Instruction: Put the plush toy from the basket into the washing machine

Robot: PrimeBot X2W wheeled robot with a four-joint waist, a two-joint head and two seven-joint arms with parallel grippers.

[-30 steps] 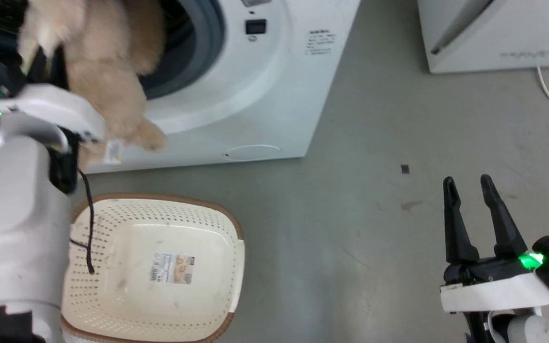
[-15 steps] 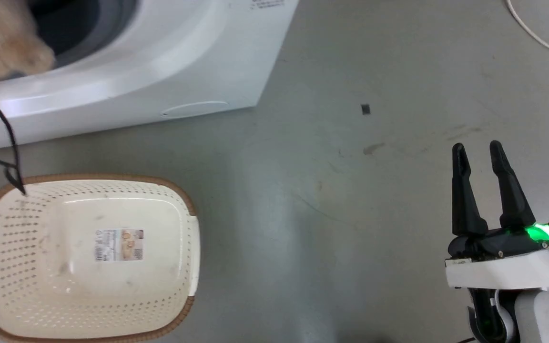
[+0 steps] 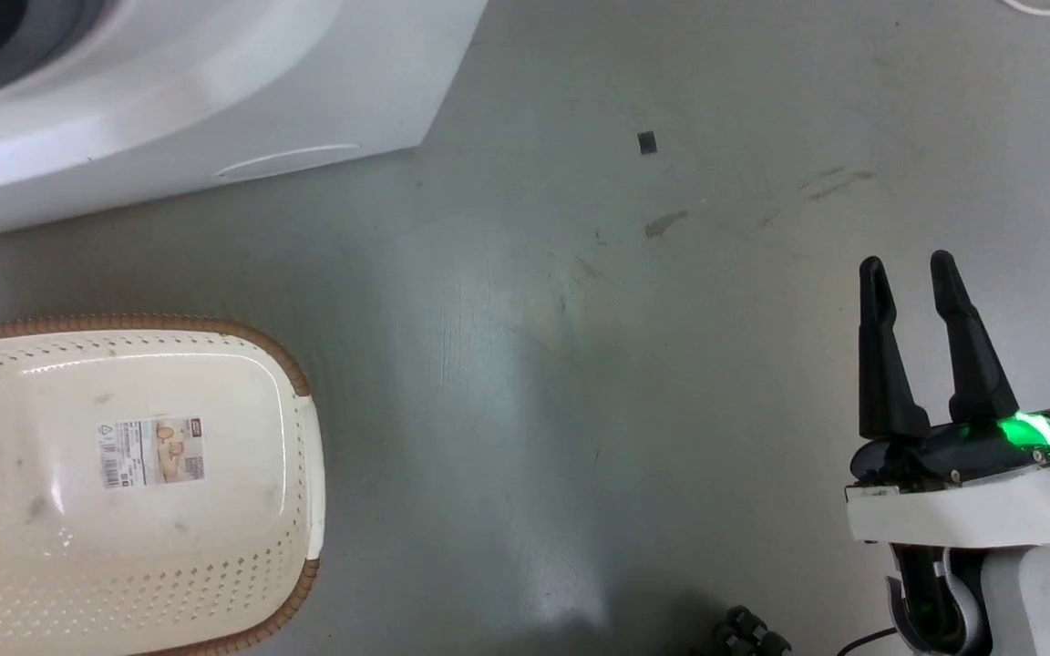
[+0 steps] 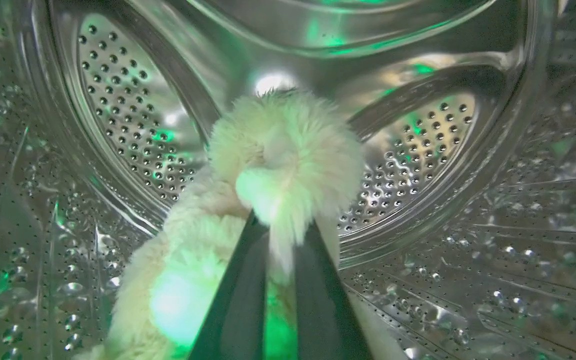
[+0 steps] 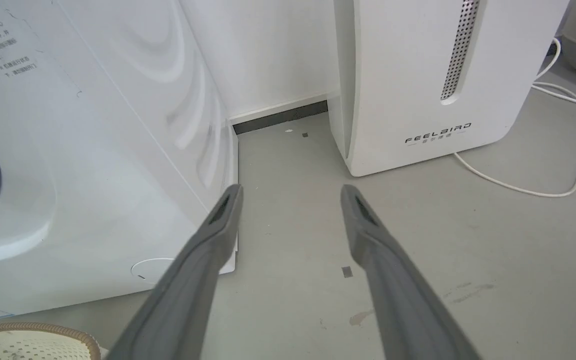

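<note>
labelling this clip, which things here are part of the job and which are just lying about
Job: plush toy, left gripper pinching it, washing machine, basket.
Lying about: white appliance, cable, dark floor mark; right gripper open, idle.

In the head view, the washing machine [image 3: 215, 91] is set at the upper left, and the basket [image 3: 124, 322] is stood on the floor [image 3: 534, 364] before it, apart from its front. The right hand [image 3: 907, 261] is seen at the lower right, well apart from the basket. Inside the drum [image 4: 118, 125], the plush toy [image 4: 288, 150] is held between the fingers of the left hand [image 4: 283, 235]. In the right wrist view, the FEELBIRD appliance [image 5: 408, 75] is found to the right of the washing machine, with a strip of floor between them, and a cable [image 5: 518, 188] is laid on the floor at the appliance's right.
</note>
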